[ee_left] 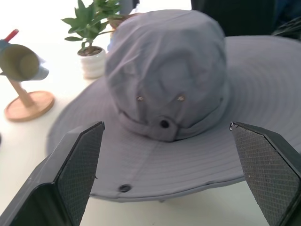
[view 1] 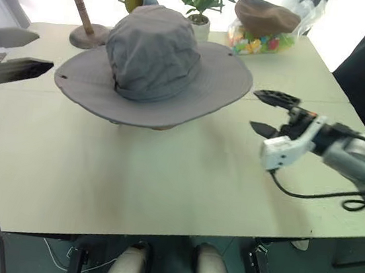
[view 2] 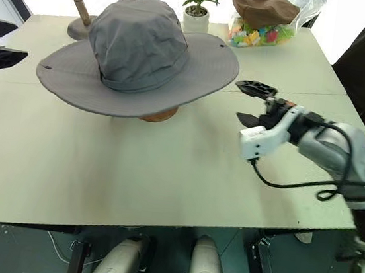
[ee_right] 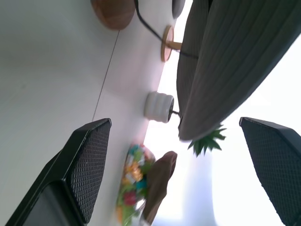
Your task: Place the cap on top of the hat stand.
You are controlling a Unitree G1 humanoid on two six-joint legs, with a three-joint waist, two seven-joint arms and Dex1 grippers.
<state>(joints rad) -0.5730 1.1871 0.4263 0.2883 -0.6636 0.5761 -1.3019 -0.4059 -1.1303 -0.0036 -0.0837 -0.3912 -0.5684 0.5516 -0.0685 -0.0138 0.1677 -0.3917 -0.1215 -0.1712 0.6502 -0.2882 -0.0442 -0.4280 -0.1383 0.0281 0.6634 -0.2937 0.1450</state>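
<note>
The cap (view 2: 139, 54) is sitting over the hat stand (view 2: 158, 115) on the worktop (view 2: 132, 170), so the right hand (view 2: 252, 104) and left hand (view 1: 19, 56) are both waiting open beside its brim.

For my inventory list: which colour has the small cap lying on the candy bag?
Brown cap; left eye view shows it best.

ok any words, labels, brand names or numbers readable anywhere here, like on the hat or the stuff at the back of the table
None can be read.
Wide-brimmed grey fabric sun hat: plain cloth, eyelets and a snap, no label showing.
Clear bag of coloured sweets under the small brown cap: any print is too small to read.
White plant pot: blank.
</note>
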